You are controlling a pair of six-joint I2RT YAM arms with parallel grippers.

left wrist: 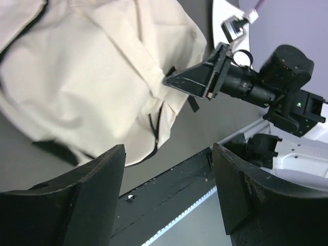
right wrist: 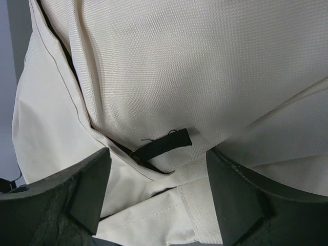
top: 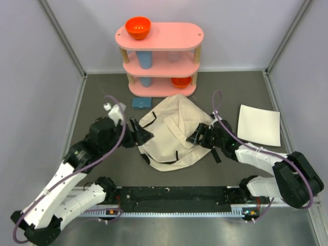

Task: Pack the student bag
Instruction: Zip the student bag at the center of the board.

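As I look down from above, the student bag (top: 171, 136) lies slumped on the counter (top: 102, 97) just in front of the pink shelf (top: 160, 61). Its long axis runs from the shelf toward the arm bases, leaning slightly left; I cannot tell which end is the top. My left fingers (left wrist: 92, 200) are spread wide and empty beside the bag's left edge. My right fingers (right wrist: 241, 200) are also spread, pressed against the cloth, with a fold and a black tab (right wrist: 164, 143) between them, unpinched.

student bag (top: 170, 130): cream, black trim | shelf (top: 164, 37): pink | bowl (top: 138, 27): orange
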